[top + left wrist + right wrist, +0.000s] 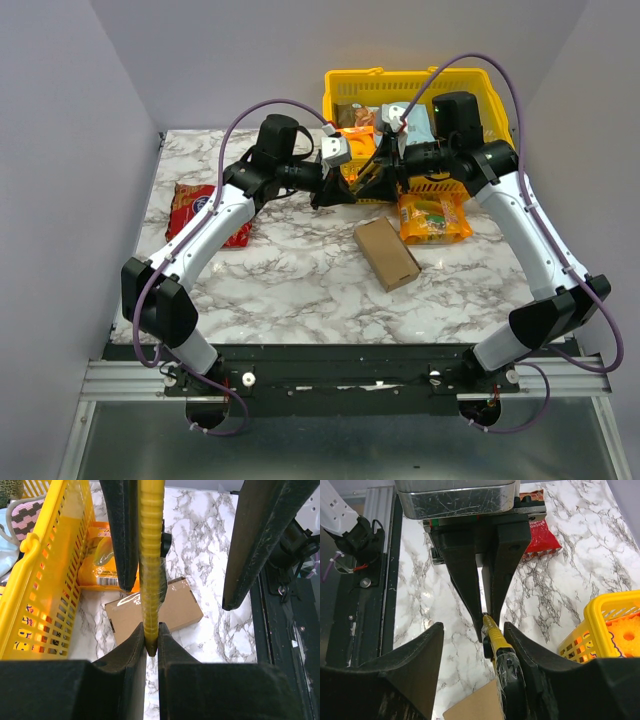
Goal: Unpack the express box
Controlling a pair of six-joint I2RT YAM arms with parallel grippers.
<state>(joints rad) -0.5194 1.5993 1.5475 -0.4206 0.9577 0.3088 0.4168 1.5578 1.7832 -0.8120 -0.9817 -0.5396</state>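
The express box (386,253) lies flat and closed on the marble table, in front of the basket; it also shows in the left wrist view (170,611). Both grippers meet in the air above and behind it. My left gripper (340,190) (151,632) is shut on the tip end of a yellow utility knife (151,555) (491,631). My right gripper (378,180) (474,629) is open, its fingers on either side of the knife's black, tape-wrapped end (512,685), which lies close to one finger.
A yellow plastic basket (497,108) with several items stands at the back. An orange snack bag (433,218) lies in front of it, right of the box. A red snack bag (190,205) lies at the left edge.
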